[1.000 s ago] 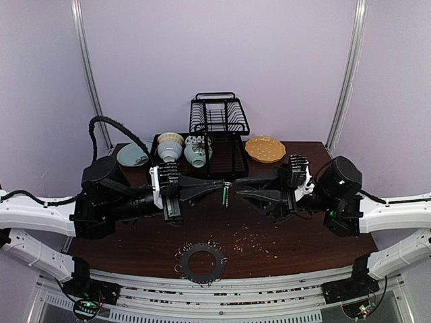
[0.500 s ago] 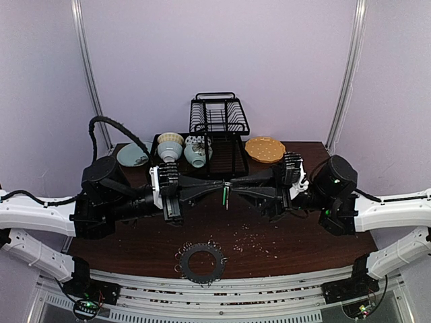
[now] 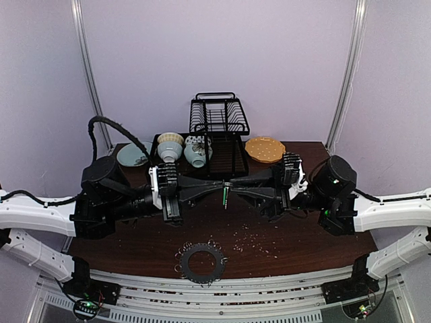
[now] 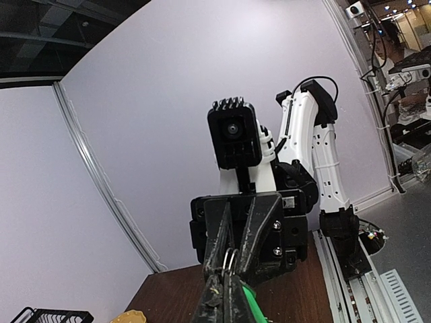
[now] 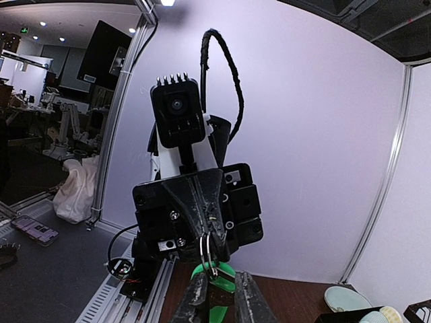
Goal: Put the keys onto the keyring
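Progress looks slight, judging from how things lie. The left gripper (image 4: 222,301), held well above the table (image 3: 316,245), is pinched tight on a small silvery wire loop (image 5: 205,246). The key (image 3: 225,196) hangs roughly upright just below that pinch, its green head showing in both wrist views. Whether the key is threaded on the loop or only clamped along with it, I cannot tell.

The right gripper (image 5: 217,303) meets the left one tip to tip from the opposite side. Its fingers stand narrowly apart with the green head between them, and the views do not show whether they touch it.

Further out, a flat dark ring fringed with wire loops lies on the table near the front edge. It is well apart from both grippers and nothing touches it. Pale crumbs (image 3: 252,241) are scattered just to its right. A black dish rack (image 3: 219,128), four bowls (image 3: 170,149) and a tan plate (image 3: 264,149) stand along the far edge.

So the key is lifted and held between the arms, and the work is at the keyring, the small wire loop there. I see only one key.
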`<state>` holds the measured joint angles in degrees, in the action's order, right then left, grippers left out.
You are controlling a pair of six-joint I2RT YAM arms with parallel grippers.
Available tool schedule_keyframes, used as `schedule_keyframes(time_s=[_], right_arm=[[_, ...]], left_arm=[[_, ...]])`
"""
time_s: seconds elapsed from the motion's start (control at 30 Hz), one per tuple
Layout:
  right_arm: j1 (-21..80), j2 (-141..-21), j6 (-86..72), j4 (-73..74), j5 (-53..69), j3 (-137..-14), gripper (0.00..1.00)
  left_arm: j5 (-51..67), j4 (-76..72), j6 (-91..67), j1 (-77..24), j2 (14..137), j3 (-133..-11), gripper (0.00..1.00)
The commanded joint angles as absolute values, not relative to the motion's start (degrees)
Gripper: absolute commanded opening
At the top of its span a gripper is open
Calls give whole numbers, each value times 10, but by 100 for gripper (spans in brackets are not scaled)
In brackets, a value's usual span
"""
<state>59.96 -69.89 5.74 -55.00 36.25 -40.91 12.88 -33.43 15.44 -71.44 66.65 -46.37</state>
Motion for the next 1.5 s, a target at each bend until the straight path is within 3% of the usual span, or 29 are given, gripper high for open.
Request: schedule_keyframes(time_s=[0.0,0.17,0.47,0.77,1.13,1.3,1.47], right_arm=[[598,-696,56,-563,354,-426,15],[598,-693,52,-567,354,-425,18],[598,-695,59,-556,361,-430,1],[597,-678,82,-544,342,-416,0],[587,-654,91,-533,336,-398,0],[563,-619,145,-428,337,-400,0],[529,-565,185,-295,300,-388,0]], left_arm=[[137,-366,149,-712,668,-458,0],[127,-354,153,-712,671,-461,0],[131,-357,154,-712,672,-460,0],[111,-350,156,-712,664,-456,0],[87,-300,163,-712,643,-455,29],[-66,-203,113,-709,645,-477,56],[-178,-1,-3,-691,674,-519,72]])
